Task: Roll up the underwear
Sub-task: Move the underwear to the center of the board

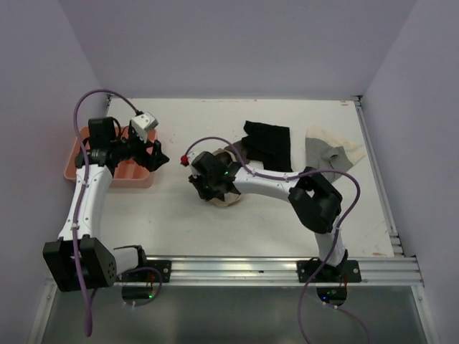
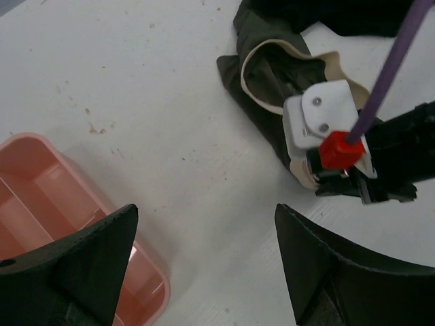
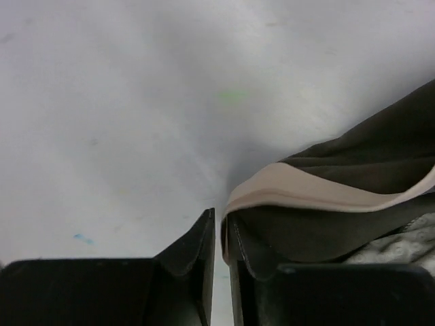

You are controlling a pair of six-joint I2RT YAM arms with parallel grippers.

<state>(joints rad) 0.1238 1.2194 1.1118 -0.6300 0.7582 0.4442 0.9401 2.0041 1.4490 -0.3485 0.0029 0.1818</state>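
Note:
The underwear (image 1: 228, 201) is a dark brown garment with a pale beige waistband, lying mid-table and mostly hidden under my right gripper (image 1: 212, 179). In the right wrist view the right gripper (image 3: 219, 223) is shut, with the edge of the underwear (image 3: 367, 149) and its beige band pinched between the fingertips. The left wrist view shows the underwear (image 2: 262, 75) crumpled, with the right wrist on its near end. My left gripper (image 1: 159, 156) hangs open to the left of it, beside the pink tray. Between its spread fingers (image 2: 204, 227) there is only bare table.
A pink tray (image 1: 75, 154) with dividers sits at the table's left edge (image 2: 41, 197), under the left arm. A black garment (image 1: 269, 143) lies behind the underwear. A grey-and-cream garment (image 1: 330, 150) lies at the back right. A purple cable (image 2: 391, 68) runs off the right wrist.

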